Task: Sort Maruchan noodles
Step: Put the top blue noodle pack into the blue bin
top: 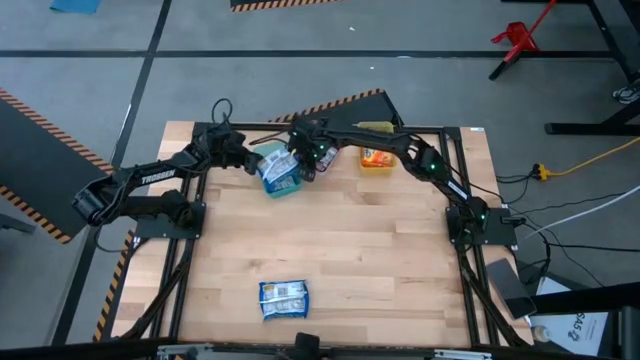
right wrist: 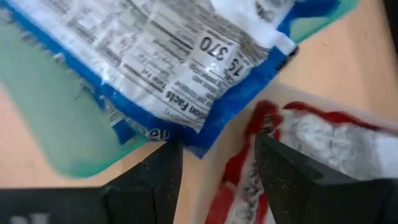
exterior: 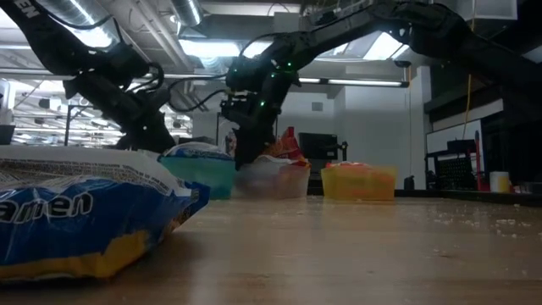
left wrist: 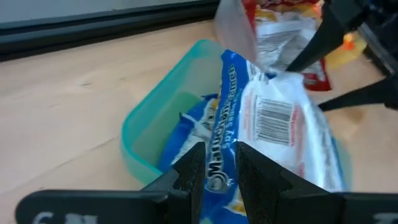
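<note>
While both arms crowd green bin [top: 281, 178], blue pkts [left wrist: 261, 124] piled inside, yellow bin [top: 377, 158] beside

The pale wooden tabletop [top: 350, 250] has a light blond plank grain, with a black metal frame [top: 455, 200] round it. The flat blue plastic noodle packet [top: 284, 298] lying alone has a white centre label and yellow at its edges. The teal plastic bin [left wrist: 143, 134] holds more blue packets [left wrist: 261, 124], backs white with a black barcode and red print. The red-and-white packet [right wrist: 323, 155] sits in the clear bin [exterior: 275, 180]. The yellow plastic bin [top: 376, 158] holds orange. Hazard tape [top: 40, 110] is orange-and-black striped.
</note>
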Tool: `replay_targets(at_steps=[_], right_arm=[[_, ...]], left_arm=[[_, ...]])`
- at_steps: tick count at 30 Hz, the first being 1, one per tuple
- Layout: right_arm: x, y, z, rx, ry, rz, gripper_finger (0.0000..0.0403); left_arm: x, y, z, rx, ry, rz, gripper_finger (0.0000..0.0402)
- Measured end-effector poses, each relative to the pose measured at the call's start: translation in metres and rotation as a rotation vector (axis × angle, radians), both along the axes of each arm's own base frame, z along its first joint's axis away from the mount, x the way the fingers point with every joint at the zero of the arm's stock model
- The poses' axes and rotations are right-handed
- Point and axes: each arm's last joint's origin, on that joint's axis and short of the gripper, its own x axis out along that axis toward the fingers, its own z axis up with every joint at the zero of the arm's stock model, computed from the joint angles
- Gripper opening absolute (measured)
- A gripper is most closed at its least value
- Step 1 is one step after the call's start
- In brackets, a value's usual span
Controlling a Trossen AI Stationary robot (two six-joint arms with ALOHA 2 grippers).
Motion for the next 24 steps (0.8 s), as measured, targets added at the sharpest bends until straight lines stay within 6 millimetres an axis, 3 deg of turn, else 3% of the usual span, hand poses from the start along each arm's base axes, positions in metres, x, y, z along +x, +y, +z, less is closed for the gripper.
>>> replay_targets(at_steps=[11,18,24], right_arm=[[0.010,-0.006,0.006,-0.108,-0.102,-0.041,0.0186],[0.018,-0.008,0.012,-0.109,-0.215,-0.021,0.0186],[0.022,-0.009,0.016,-0.110,-0.278,-0.007,0.0186]], left_arm=[[-0.004,-0.001,-0.005,0.074,0.146,0.007,0.0082],[-0.002,-0.003,-0.004,0.080,0.109,-0.100,0.0082],[0.002,-0.005,0.001,0.061,-0.022,-0.242,0.0082]])
